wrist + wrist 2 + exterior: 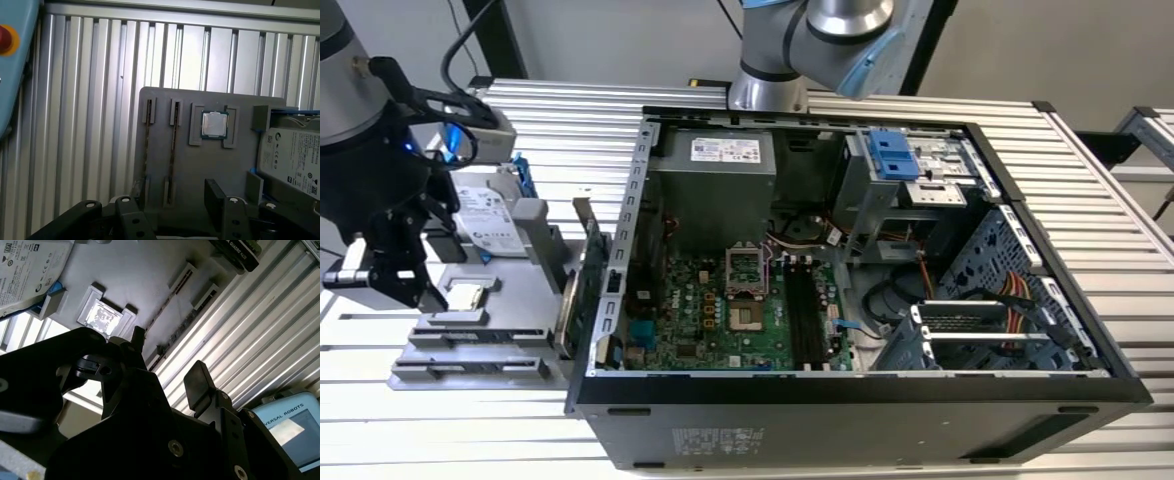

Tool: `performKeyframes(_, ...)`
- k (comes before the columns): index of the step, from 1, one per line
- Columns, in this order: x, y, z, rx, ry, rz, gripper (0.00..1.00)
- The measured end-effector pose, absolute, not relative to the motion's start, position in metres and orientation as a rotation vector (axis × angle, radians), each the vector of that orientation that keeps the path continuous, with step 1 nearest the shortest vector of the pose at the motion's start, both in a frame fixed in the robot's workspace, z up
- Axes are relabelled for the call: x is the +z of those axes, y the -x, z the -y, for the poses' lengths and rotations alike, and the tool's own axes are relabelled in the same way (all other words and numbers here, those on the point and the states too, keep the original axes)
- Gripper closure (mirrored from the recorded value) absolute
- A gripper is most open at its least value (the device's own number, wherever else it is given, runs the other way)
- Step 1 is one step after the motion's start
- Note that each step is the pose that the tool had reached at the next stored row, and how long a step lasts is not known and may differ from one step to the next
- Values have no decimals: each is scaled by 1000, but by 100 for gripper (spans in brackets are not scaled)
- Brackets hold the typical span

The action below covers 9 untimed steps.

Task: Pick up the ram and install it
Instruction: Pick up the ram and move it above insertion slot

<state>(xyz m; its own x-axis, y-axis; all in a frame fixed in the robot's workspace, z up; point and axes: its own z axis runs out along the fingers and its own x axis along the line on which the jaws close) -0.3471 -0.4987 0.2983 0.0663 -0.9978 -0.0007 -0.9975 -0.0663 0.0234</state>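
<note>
Two ram sticks stand on edge in the slotted holders of a grey parts tray [190, 170]; they show as thin dark lines, one ram [146, 150] beside the other [172, 147], and again as a ram edge [169, 296] in the second wrist view. My gripper [170, 207] hangs open above that tray with both sticks lying between its two black fingers [215, 197] and nothing held. The same gripper [167, 360] appears in the second wrist view. At the exterior view's left, the gripper [384, 275] hovers over the tray [480, 335]. The open computer case holds the motherboard [720, 310] with its black slots [803, 320].
A processor chip [215, 124] and a silver hard drive [295, 155] also sit on the tray. A green card with a metal bracket [587, 270] stands between tray and case. A second arm [814, 40] rises behind the case. A teach pendant [285, 420] lies on the ribbed table.
</note>
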Motion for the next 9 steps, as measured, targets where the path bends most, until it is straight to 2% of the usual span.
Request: performKeyframes(9,294,347,499,-26,-2282,2135,0)
